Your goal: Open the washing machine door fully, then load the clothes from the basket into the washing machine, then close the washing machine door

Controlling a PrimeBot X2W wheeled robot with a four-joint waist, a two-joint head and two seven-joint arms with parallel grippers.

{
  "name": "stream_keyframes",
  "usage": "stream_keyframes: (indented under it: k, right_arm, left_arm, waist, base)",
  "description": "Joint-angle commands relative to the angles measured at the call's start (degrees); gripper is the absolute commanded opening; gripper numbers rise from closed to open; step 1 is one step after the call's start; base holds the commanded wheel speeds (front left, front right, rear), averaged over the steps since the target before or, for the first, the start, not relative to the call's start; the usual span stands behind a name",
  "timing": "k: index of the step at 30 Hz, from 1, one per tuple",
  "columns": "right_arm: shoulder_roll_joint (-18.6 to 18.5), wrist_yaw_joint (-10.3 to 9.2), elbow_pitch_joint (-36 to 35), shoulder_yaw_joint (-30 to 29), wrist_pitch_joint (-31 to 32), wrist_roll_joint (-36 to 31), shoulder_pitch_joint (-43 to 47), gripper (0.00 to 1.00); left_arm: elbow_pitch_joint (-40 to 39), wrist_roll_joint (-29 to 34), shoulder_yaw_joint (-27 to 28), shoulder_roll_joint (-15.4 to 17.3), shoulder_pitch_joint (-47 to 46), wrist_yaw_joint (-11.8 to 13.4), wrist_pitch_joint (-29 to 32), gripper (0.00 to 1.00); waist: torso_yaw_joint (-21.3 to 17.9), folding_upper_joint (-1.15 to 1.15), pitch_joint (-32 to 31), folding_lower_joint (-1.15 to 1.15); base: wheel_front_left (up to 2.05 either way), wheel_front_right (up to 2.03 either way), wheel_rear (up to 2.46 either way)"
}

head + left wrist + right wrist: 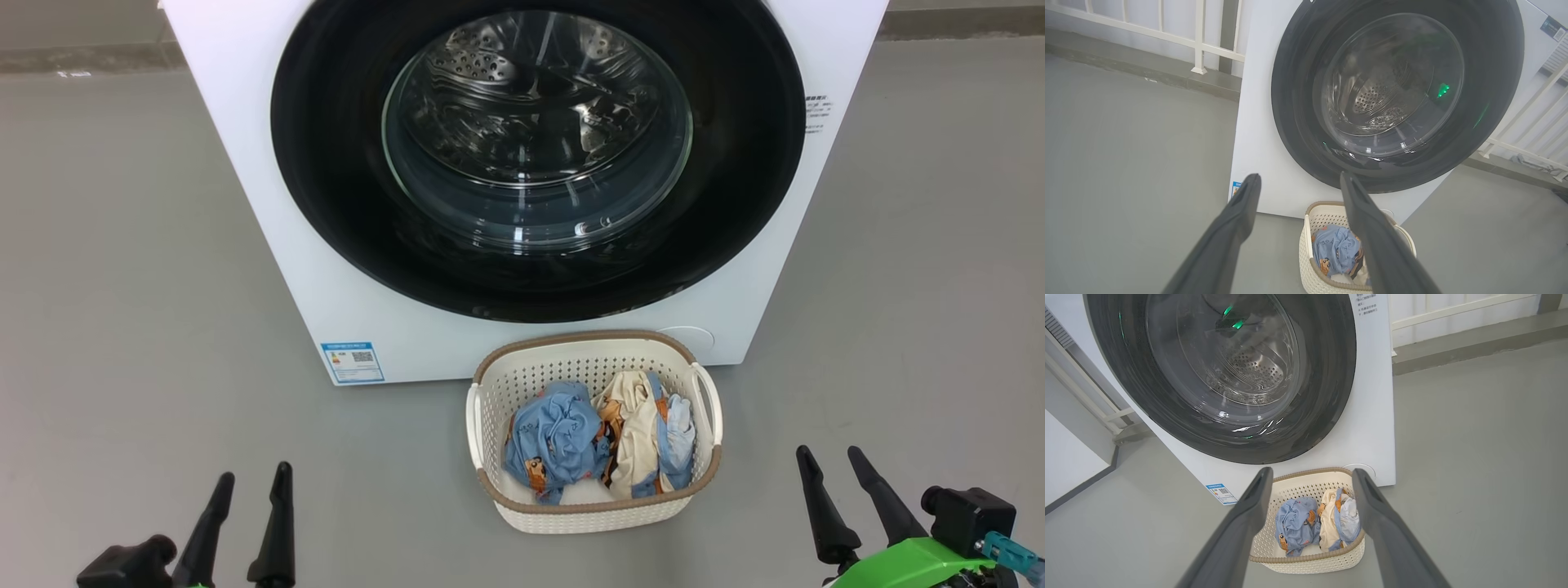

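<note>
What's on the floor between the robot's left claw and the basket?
Nothing: in the head view, just bare grey floor lies between the left gripper and the basket.

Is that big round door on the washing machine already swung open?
No, the washing machine door lies flat against the white front of the washing machine, closed all round.

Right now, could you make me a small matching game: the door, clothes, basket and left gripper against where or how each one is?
Things: 1 washing machine door; 2 clothes; 3 basket; 4 left gripper.
States: A on the floor before the washing machine; B open, holding nothing; C shut; D heaped in the basket.
Pairs: 1-C; 2-D; 3-A; 4-B.
</note>
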Motion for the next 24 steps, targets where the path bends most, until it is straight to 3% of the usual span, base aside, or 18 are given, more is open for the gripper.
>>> stream_keyframes:
  k: [1,17,24]
  right_arm:
    - [-1.0,0.09,-1.7,1.1,-0.9,-1.5,-2.1,1.00]
    - [-1.1,0.10,-2.4,-0.3,-3.6,-11.5,-1.8,1.00]
    - [-0.7,0.10,-2.5,-1.2,-3.7,-11.7,-1.5,1.00]
  left_arm:
    - [-1.8,1.5,1.4,1.4,-0.9,-0.1,-1.0,1.00]
    - [-2.3,10.0,0.8,2.5,-0.4,-0.2,-3.7,1.00]
    - [-1.5,10.1,1.3,2.2,-0.2,-0.2,-3.8,1.00]
  waist:
    - [-0.1,0.00,0.1,0.00]
    - [-0.6,0.00,0.0,0.00]
    - [-0.9,0.00,-0.2,0.00]
  base:
    - [0.00,0.00,0.00]
    - [0.00,0.00,0.00]
    - [0.00,0.00,0.00]
